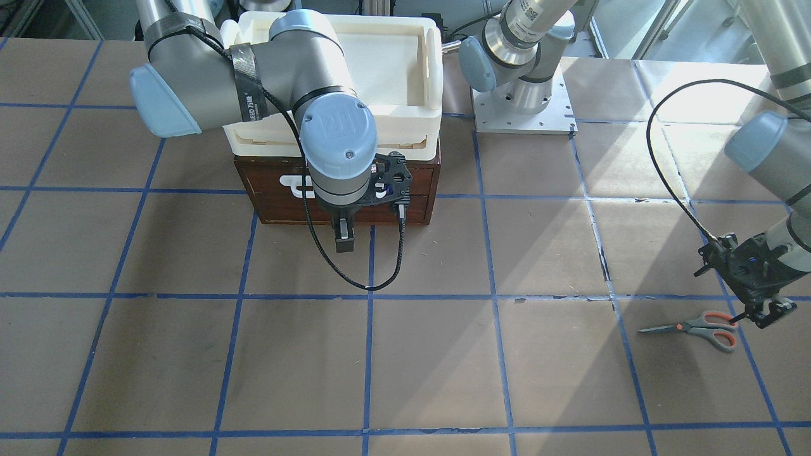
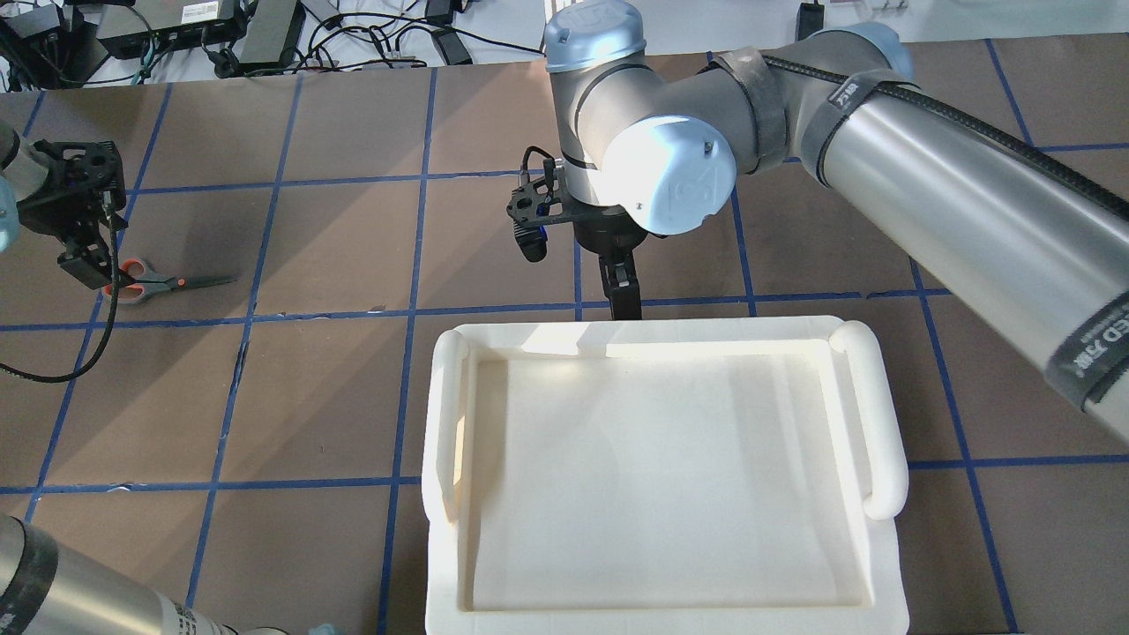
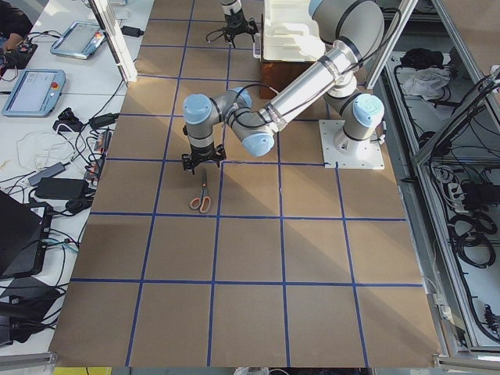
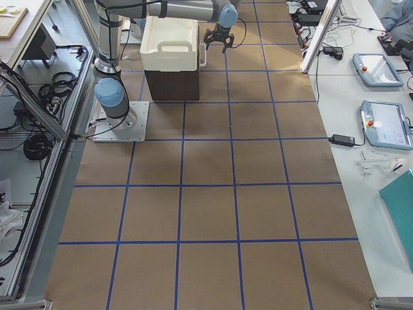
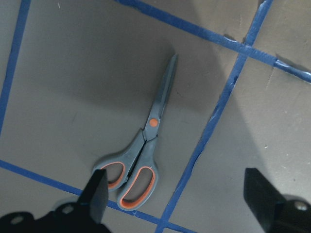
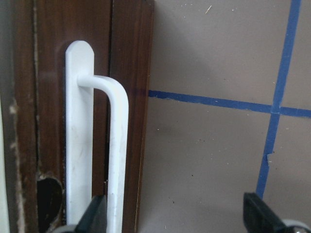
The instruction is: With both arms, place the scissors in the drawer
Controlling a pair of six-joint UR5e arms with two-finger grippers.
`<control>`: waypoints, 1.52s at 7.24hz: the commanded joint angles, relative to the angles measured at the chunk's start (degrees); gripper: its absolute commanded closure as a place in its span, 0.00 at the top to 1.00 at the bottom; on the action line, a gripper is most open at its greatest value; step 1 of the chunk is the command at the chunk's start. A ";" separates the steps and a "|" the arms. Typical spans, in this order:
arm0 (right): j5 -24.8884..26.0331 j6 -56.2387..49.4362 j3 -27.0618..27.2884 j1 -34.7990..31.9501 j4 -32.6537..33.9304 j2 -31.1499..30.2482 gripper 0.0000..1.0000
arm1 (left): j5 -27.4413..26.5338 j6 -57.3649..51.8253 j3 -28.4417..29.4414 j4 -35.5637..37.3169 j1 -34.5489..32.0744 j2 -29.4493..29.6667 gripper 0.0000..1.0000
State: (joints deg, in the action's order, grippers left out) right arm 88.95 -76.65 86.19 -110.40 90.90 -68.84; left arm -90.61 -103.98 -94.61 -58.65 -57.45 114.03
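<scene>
The left tool (image 5: pixel 177 194), wide open and empty, is hovering over the scissors (image 5: pixel 148 141) lying on the table (image 5: pixel 58 97) well apart from the drawer (image 1: pixel 269 206), and is probably needing to centre on their handles, while the right tool (image 6: pixel 175 213), also open and empty, is facing the white bar handle (image 6: pixel 119 145).

Scissors (image 1: pixel 697 328) on table (image 1: pixel 443 367), well left of the drawer (image 1: pixel 269 199); tray (image 1: pixel 393 57) seemingly rests above it.

Silver-grey arms (image 1: pixel 279 69), pale blue joint caps (image 1: pixel 338 130), black skeletal hands (image 1: pixel 344 239), black cables (image 1: pixel 370 288).
</scene>
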 commanded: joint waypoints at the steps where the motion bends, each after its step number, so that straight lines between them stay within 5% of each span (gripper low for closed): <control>1: 0.35 0.00 0.56 -0.08 0.06 0.19 1.00 | 0.08 -6.90 -0.05 4.06 1.02 3.81 1.00; 6: 0.35 0.18 2.23 0.18 -0.37 -0.07 1.00 | 0.79 -16.16 0.56 9.08 1.20 9.79 0.99; 7: 0.35 0.27 2.49 0.18 -0.29 -0.07 1.00 | 0.79 -16.42 0.74 9.08 1.20 10.59 0.85; 11: 0.35 0.00 3.63 0.18 1.46 0.28 1.00 | 2.98 -15.99 0.74 8.64 1.20 11.21 0.84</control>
State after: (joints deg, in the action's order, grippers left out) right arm 89.30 -76.60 89.20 -110.22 91.58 -68.61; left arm -87.99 -120.07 -93.87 -49.76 -56.25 125.20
